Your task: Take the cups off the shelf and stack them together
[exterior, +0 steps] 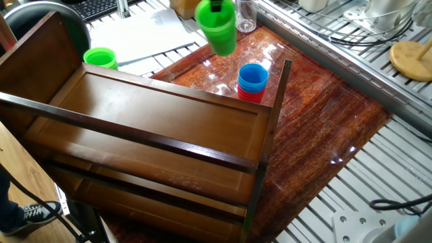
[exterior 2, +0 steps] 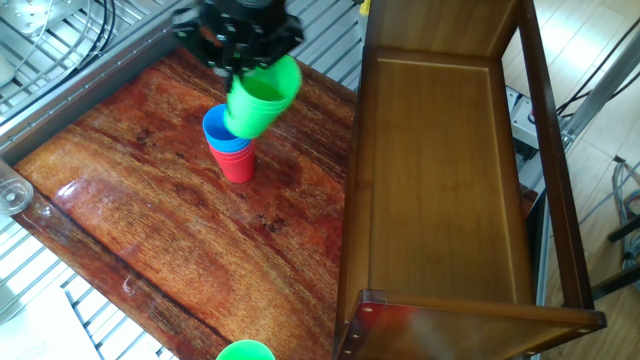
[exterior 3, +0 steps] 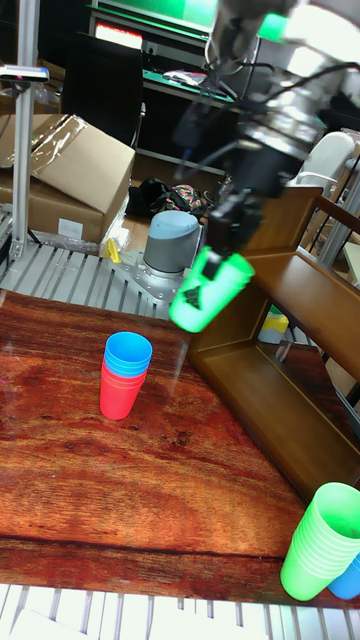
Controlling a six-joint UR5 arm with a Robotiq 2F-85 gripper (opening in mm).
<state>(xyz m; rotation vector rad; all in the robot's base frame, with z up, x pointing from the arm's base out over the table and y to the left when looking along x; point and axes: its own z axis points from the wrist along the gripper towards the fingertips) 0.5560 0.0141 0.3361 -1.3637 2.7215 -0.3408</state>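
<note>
My gripper (exterior 2: pixel 243 62) is shut on the rim of the bright green cup (exterior 2: pixel 258 96), which hangs tilted in the air over the table. That green cup (exterior: pixel 217 28) (exterior 3: pixel 208 290) is to the side of and well above the other two cups. The blue cup (exterior: pixel 253 75) (exterior 2: pixel 224 131) (exterior 3: pixel 127 355) sits nested in the red cup (exterior: pixel 250 95) (exterior 2: pixel 237 166) (exterior 3: pixel 119 397), and both stand upright on the tabletop. The dark brown shelf (exterior: pixel 148 128) (exterior 2: pixel 440 170) (exterior 3: pixel 290 395) stands next to them with bare boards. The gripper (exterior 3: pixel 232 238) looks blurred.
A stack of green cups (exterior: pixel 101 58) (exterior 2: pixel 245 351) stands beyond the shelf's end. It is at the table's near right corner. A clear glass (exterior: pixel 246 15) and a round wooden disc (exterior: pixel 412 59) lie past the tabletop's edge.
</note>
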